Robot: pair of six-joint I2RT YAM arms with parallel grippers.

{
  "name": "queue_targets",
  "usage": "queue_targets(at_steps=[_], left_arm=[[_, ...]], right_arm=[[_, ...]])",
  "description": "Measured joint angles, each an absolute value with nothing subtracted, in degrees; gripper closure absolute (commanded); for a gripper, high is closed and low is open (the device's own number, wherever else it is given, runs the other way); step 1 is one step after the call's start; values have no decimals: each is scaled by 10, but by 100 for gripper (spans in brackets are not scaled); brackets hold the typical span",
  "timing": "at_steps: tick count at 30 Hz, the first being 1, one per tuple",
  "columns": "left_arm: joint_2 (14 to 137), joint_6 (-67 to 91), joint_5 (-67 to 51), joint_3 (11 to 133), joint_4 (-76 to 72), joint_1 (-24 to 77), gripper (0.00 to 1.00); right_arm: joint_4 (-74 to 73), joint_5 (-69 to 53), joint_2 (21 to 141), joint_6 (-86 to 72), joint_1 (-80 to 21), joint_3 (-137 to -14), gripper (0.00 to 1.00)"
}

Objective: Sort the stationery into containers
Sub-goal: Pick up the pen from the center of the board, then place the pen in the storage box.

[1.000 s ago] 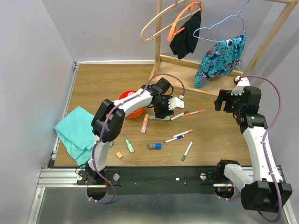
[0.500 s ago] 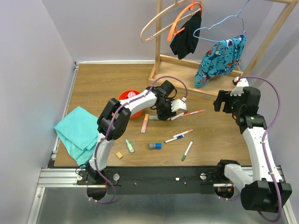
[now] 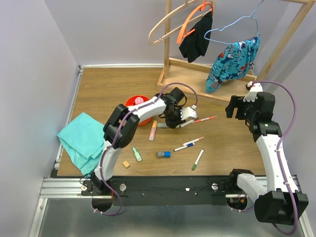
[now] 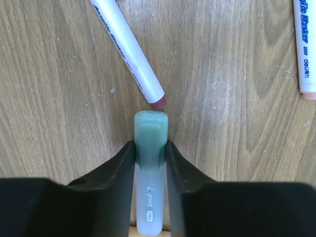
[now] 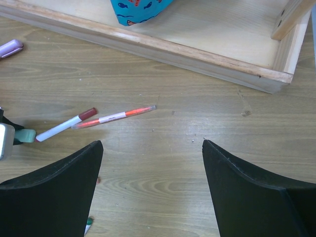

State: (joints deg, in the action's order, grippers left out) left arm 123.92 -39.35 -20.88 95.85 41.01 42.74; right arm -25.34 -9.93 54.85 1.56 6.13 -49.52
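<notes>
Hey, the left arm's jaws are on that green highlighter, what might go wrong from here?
1. The jaws pinch the green highlighter at its cap end, not mid-body, so it may swing or slip when lifted.
2. The white marker lies with its red tip almost against that cap; any forward drag would likely shove it.

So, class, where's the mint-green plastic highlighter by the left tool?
The mint-green highlighter sits mid left-wrist view between the left tool's fingers, cap nearly touching a red-capped white marker.

Highlighter (image 4: 149, 173) between fingers (image 4: 112, 180), marker (image 4: 129, 55) ahead
</notes>
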Motion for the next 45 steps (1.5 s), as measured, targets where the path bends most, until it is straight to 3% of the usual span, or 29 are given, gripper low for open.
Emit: queue_targets(at_steps=[8, 14, 18, 23, 31, 45], left_arm=[[1229, -381, -218, 958, 426, 428, 75], [1085, -347, -264, 950, 423, 420, 76], [914, -284, -319, 867, 305, 385, 78], [804, -199, -346, 754, 135, 321, 81], [828, -60, -345, 667, -34, 188, 81], [941, 11, -369, 663, -146, 177, 80]], right_arm=[[-254, -99, 548, 16, 61, -495, 11], [-254, -99, 548, 16, 61, -495, 11], [-254, -98, 548, 16, 61, -495, 12], [-254, -98, 548, 16, 61, -496, 12], [-252, -97, 555, 16, 61, -506, 12], [-253, -89, 576, 26, 74, -508, 12]])
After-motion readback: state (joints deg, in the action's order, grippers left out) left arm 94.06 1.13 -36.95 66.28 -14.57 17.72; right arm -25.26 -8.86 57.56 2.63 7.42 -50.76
